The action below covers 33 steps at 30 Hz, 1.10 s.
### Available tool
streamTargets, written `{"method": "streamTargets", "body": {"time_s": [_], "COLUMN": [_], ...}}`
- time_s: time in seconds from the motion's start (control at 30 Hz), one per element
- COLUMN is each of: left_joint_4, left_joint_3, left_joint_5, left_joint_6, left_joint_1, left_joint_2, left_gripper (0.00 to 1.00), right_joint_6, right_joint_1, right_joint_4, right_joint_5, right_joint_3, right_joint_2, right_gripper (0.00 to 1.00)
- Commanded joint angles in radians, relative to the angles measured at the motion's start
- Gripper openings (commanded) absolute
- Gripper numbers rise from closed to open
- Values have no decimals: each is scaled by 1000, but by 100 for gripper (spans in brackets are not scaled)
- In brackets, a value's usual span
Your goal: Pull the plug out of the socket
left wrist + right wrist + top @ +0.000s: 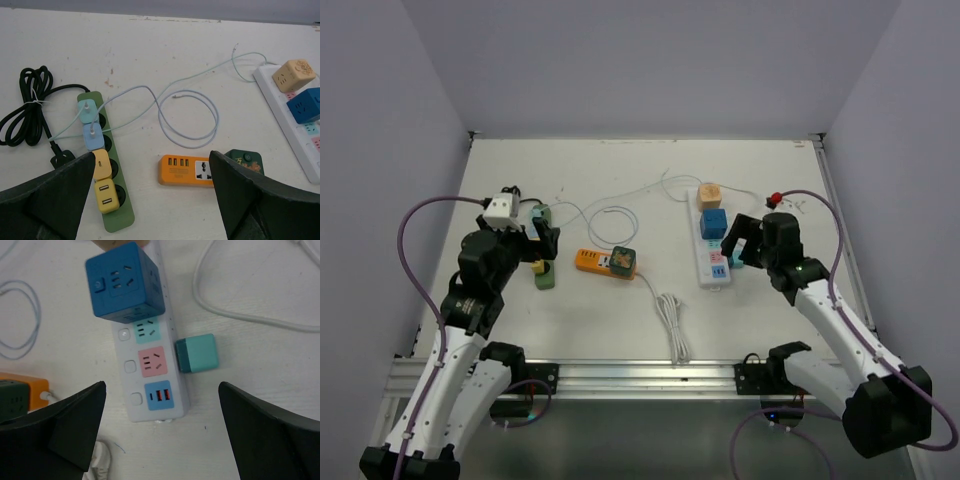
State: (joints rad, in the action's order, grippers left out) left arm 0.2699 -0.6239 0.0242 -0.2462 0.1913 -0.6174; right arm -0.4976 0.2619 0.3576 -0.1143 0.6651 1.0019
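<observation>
A green socket strip [120,219] on the left carries a mint plug [86,111], a blue plug [93,136] and two yellow plugs [107,195]. My left gripper [151,153] hangs open above the table between this strip and an orange socket strip [185,171] with a dark green cube [245,160] plugged into its end. On the right, a white socket strip [131,407] holds a blue cube plug [125,282] and a tan cube plug [710,192]. My right gripper [162,383] is open above the strip's near end, touching nothing.
A teal cube [197,353] lies on the table against the white strip's right side. A coiled black cord [30,107] lies left of the green strip. Thin pale cables [190,120] loop across the middle. A bundled white cord [670,320] lies near the front edge.
</observation>
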Motion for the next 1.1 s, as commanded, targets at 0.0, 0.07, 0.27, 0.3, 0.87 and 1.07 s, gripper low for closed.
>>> {"method": "streamTargets", "body": {"time_s": [0.0,0.07,0.27,0.3,0.87,1.07], "left_joint_4": [-44,-44,-44,-46,-46,-47], "left_joint_3": [4,3,4,6,1,1], "left_joint_5": [2,-1,-1,2,20,40], "left_joint_6": [5,2,-1,-2,2,1], "left_joint_1": [-1,-1,-1,-1,-1,-1], "left_joint_2": [16,16,25,25,28,22], "left_gripper": [100,100,100,100,100,100], "right_joint_6": [-47,41,135,148,723,769], "right_joint_1": [8,7,51,95,522,524], "right_joint_4": [-100,-199,-351,-351,-470,-448], "right_joint_5": [97,213,568,580,378,456], "right_joint_3": [-17,-50,-90,-76,97,244], "right_joint_2": [-104,-150,-119,-109,254,430], "right_gripper": [99,99,99,99,99,99]}}
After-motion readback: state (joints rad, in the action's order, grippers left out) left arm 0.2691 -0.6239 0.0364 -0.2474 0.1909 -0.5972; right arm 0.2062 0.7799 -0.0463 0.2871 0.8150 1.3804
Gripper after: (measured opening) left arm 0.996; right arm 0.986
